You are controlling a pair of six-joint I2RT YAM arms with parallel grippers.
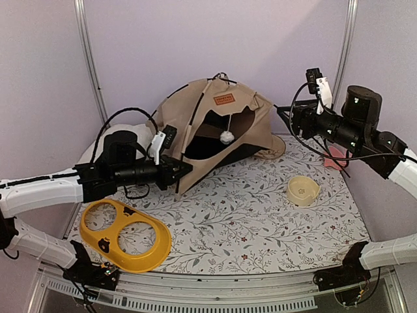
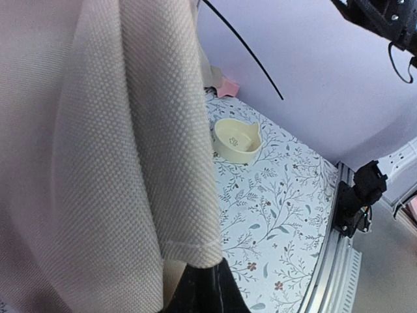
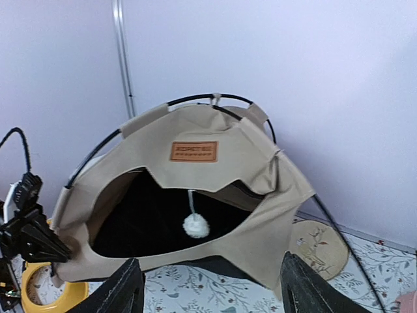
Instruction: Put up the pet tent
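Observation:
The beige pet tent stands partly raised at the back middle, with its brown label, white pom-pom and dark doorway facing forward. Thin black poles arch over its top. My left gripper is shut on the tent's lower left corner; in the left wrist view the canvas fills the left and the dark fingertips pinch its hem. My right gripper is open and empty, held in the air just right of the tent. The right wrist view shows its fingers spread wide before the doorway.
A yellow two-hole bowl tray lies front left. A cream bowl sits at the right and also shows in the left wrist view. A round patterned mat lies by the tent's right side, a pink item beyond it. A white pillow lies behind the left arm.

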